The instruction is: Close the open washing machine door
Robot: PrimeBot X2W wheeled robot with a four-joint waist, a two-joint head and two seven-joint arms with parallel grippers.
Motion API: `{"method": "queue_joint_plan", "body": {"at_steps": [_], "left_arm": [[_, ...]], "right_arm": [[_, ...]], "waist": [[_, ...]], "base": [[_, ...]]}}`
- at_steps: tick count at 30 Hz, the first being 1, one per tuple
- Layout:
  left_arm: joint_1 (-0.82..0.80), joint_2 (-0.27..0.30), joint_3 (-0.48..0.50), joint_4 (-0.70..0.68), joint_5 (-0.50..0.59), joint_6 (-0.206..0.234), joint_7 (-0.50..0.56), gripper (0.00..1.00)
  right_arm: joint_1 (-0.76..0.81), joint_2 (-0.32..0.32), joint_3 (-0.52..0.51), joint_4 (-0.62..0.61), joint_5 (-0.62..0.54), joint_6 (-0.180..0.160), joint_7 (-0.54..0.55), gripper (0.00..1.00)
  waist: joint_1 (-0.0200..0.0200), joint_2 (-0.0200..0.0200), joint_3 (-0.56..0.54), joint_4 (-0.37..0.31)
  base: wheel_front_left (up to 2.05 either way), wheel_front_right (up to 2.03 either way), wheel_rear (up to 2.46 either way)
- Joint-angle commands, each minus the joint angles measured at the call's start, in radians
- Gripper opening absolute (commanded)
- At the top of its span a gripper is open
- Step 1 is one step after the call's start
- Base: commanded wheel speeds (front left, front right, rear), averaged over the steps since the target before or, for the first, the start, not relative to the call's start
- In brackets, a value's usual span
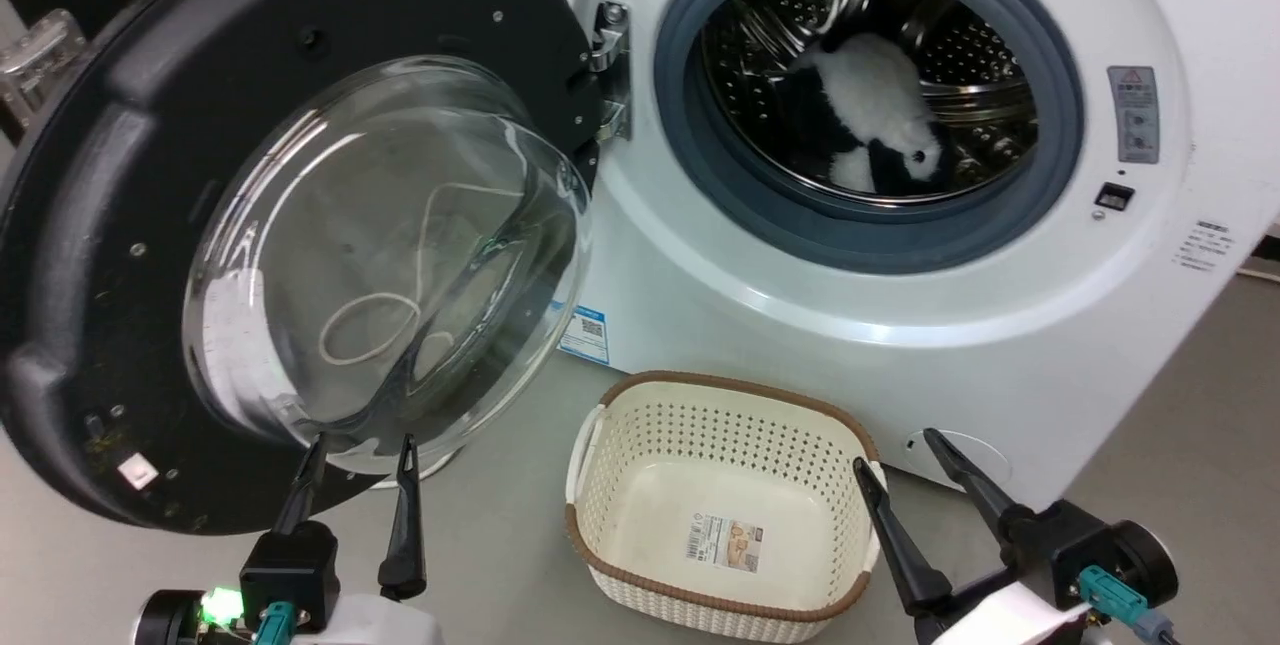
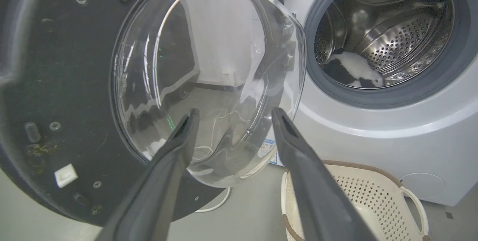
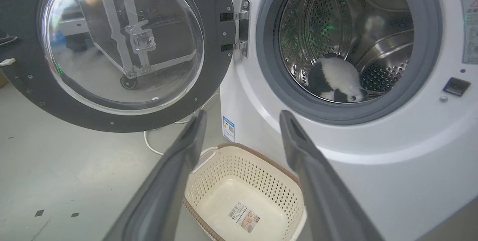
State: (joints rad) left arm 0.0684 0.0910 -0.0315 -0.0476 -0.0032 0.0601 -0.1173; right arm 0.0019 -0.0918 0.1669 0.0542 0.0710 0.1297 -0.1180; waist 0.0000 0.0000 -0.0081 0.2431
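The washing machine door (image 1: 120, 255) stands swung wide open to the left, its black rim and bulging glass bowl (image 1: 390, 255) facing me; it also appears as the door (image 2: 67, 84) and the door (image 3: 213, 46). A steel hinge (image 1: 610, 65) ties it to the white machine (image 1: 800, 325). My left gripper (image 1: 362, 455) is open, fingertips just below the glass bowl, nothing between them. My right gripper (image 1: 895, 450) is open near the machine's lower front, beside the basket.
A cream perforated basket (image 1: 600, 525) with a brown rim sits on the grey floor before the machine. A black-and-white plush toy (image 1: 880, 105) lies in the steel drum behind the grey rubber ring (image 1: 690, 155). A white cable (image 3: 149, 145) lies on the floor under the door.
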Motion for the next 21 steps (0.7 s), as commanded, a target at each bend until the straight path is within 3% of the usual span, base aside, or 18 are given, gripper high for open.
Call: {"method": "queue_joint_plan", "body": {"at_steps": [1, 21], "left_arm": [[0.018, 0.007, -0.003, -0.007, -0.003, 0.006, -0.012, 1.00], [0.040, 0.025, -0.011, -0.014, -0.009, 0.020, -0.054, 1.00]], "right_arm": [[-0.008, -0.006, 0.009, 0.004, 0.006, 0.000, -0.011, 1.00], [0.008, -0.024, 0.053, 0.019, 0.018, 0.001, -0.053, 1.00]], "waist": [[0.0000, 0.0000, -0.001, 0.009], [0.0000, 0.0000, -0.002, 0.093]], "base": [[0.00, 0.00, 0.00], [0.00, 0.00, 0.00]]}}
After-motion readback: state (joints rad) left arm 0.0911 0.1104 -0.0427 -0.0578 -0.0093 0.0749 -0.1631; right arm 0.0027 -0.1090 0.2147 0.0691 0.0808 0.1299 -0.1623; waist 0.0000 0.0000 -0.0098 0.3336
